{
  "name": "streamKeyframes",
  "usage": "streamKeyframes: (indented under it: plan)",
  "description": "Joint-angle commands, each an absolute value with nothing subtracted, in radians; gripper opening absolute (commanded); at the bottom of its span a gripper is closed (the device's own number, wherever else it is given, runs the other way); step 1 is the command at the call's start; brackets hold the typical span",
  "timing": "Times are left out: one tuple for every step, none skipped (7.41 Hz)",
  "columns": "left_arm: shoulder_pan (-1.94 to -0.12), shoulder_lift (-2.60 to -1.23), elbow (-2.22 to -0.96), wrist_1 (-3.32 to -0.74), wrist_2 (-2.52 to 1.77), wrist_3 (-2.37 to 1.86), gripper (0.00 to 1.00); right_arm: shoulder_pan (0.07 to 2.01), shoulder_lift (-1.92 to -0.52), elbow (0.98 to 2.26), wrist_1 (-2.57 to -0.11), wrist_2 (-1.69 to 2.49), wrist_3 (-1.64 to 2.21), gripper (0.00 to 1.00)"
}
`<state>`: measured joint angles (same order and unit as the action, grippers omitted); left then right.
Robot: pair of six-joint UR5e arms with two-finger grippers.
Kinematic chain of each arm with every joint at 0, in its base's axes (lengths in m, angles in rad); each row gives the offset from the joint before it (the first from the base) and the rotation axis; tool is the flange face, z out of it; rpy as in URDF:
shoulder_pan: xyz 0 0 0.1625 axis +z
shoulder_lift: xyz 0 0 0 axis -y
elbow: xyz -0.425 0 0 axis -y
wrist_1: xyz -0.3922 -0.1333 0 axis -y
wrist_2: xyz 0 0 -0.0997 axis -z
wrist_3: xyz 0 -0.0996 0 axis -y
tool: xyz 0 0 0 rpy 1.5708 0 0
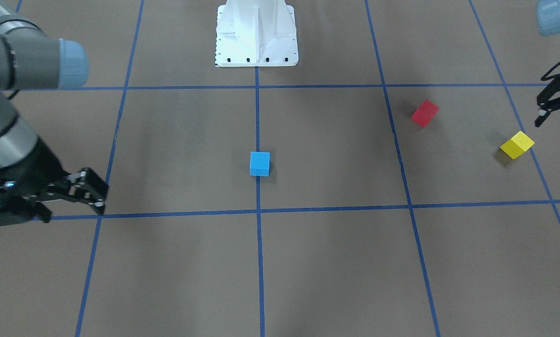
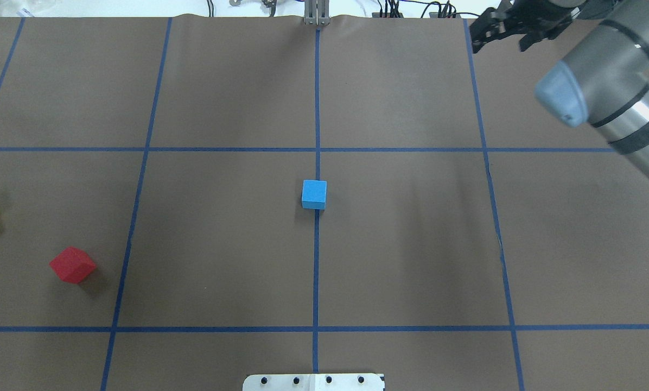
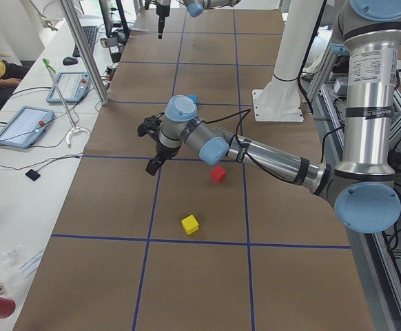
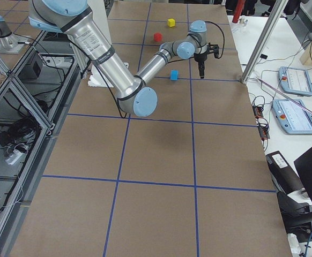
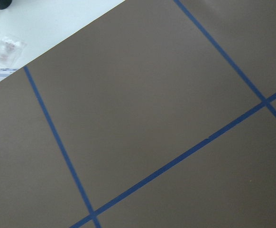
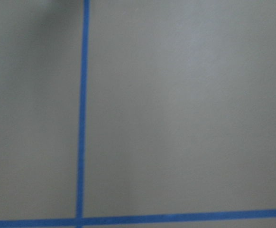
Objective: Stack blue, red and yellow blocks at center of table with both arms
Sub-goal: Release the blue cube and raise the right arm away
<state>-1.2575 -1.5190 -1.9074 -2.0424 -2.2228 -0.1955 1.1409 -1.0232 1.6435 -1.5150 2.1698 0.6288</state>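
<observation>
The blue block (image 1: 260,163) sits on the centre tape line of the table, also in the overhead view (image 2: 314,194). The red block (image 1: 424,113) and the yellow block (image 1: 517,144) lie apart on the robot's left side, both turned at an angle. My left gripper (image 1: 540,114) hovers open and empty just beyond the yellow block, near the table's end. My right gripper (image 1: 97,192) is open and empty far out on the robot's right side, also in the overhead view (image 2: 499,41). Both wrist views show brown paper and blue tape.
The robot's white base plate (image 1: 256,35) stands at the table's near-robot edge on the centre line. Blue tape lines (image 2: 316,149) divide the brown paper into squares. Tablets and cables lie on a side bench (image 3: 28,124) past the table's far edge.
</observation>
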Motion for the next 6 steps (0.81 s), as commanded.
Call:
streamKeyframes:
  plan:
    - [-1.062, -1.435, -1.908, -2.248, -2.183, -0.351, 1.00, 1.348, -1.187, 1.654, -1.516, 2.290, 0.270, 1.00]
    - [-0.966, -1.380, -1.907, -2.329, -2.152, -0.356, 1.00, 1.438, -1.262, 1.654, -1.514, 2.357, 0.115, 1.00]
    - [-0.901, -1.318, -1.907, -2.408, -2.110, -0.368, 1.00, 1.492, -1.308, 1.654, -1.514, 2.390, 0.032, 1.00]
    - [-0.808, -1.284, -1.907, -2.484, -2.020, -0.447, 1.00, 1.506, -1.328, 1.655, -1.513, 2.393, 0.017, 1.00]
    - [-0.705, -1.272, -1.907, -2.502, -1.915, -0.493, 1.00, 1.506, -1.333, 1.655, -1.511, 2.391, 0.015, 1.00]
    - [-0.660, -1.272, -1.907, -2.502, -1.889, -0.505, 1.00, 1.506, -1.335, 1.655, -1.511, 2.391, 0.015, 1.00]
